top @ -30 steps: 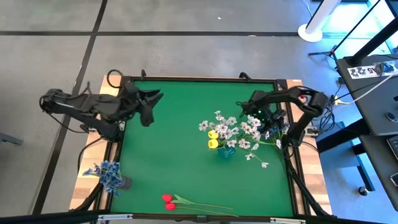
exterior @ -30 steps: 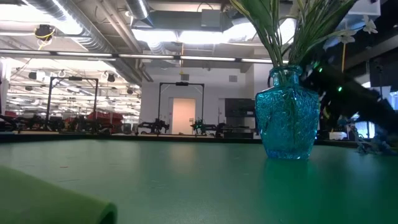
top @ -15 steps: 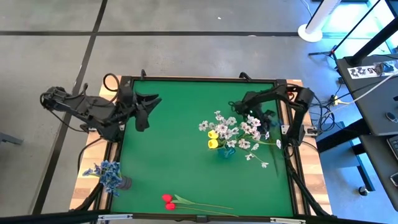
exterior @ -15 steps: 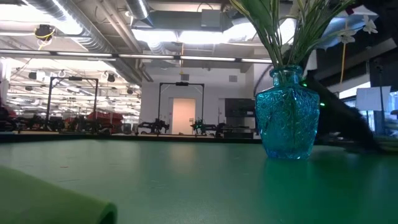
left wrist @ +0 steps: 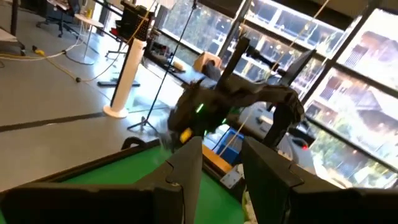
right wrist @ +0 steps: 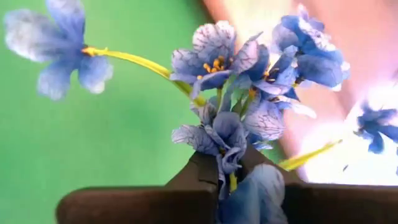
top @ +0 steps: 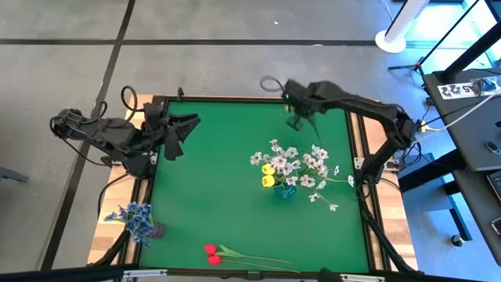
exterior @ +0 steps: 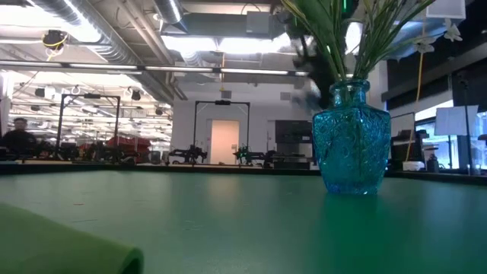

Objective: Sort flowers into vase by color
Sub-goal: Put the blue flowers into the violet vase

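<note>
A blue glass vase stands right of the table's middle, holding white blossom sprays and yellow tulips. Red tulips lie flat near the front edge. A blue bunch sits at the near-left corner. My right gripper is high over the far edge, shut on a sprig of blue blossoms. My left gripper waits open over the far-left part of the table, with nothing between its fingers. My right gripper pinches the blue sprig close to its blossoms, where its stems and lowest blossoms gather between the two fingers. The fingers slant downward from above. The sprig is lifted clear of the table, and its blossoms fan out beyond the fingertips.
The green mat has a raised black frame around it. In the low view the vase rises with green stems above it, and a blurred green stem lies close to the camera. Open mat lies left of the vase.
My right gripper has shut on the blue sprig at the table's right side beside the vase. It has then swung up quickly, toward the far edge and to the left, tipping downward. The sprig has been lifted clear with it.
</note>
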You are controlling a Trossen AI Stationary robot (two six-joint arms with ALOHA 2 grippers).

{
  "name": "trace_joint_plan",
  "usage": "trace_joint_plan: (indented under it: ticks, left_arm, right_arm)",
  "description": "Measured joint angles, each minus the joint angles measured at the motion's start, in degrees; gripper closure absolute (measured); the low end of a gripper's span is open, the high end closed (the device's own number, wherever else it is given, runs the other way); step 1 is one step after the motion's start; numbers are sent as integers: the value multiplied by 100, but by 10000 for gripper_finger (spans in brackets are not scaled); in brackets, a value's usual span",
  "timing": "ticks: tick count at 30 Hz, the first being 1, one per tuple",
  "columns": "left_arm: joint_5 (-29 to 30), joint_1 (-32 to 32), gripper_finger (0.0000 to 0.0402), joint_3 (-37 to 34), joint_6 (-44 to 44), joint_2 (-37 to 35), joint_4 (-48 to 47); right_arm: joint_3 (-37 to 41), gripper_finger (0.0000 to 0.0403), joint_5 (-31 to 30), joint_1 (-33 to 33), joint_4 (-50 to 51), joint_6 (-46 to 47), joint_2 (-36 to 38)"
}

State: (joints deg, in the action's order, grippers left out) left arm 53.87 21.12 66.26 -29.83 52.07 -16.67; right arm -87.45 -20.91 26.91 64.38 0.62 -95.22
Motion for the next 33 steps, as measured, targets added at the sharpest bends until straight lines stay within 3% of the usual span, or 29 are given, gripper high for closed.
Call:
trace_joint_plan:
  ticks: [2,5,8,12,16,20,25,29,33]
  left_arm:
    - [-34,0,291,0,-149,-40,-29]
    - [-294,-10,277,0,-372,-66,29]
    - [-602,-72,245,-7,-497,-167,27]
    - [-527,-176,201,-7,-430,-364,-193]
    - [-914,-471,186,-6,-540,-547,-761]
    - [-2079,-879,185,-26,-753,-597,-1440]
    - [-3253,-1064,185,-253,-639,-733,-1572]
    - [-3913,-1062,185,-387,-424,-872,-1473]
    - [-4743,-1062,185,-677,-385,-994,-786]
  right_arm:
    - [-690,390,-203,-150,-152,-384,13]
    - [-1683,381,-39,-413,-432,-613,13]
    - [-2535,389,418,-781,-805,-651,15]
    - [-3229,392,1489,-1202,-1496,-562,25]
    - [-3284,387,2515,-1560,-2554,-79,-27]
    - [-3282,392,2891,-2087,-3301,-87,-370]
    - [-3267,388,3717,-2507,-4506,244,-918]
    - [-3269,386,3848,-2741,-5384,523,-1220]
    - [-3269,392,3851,-2927,-5576,675,-1285]
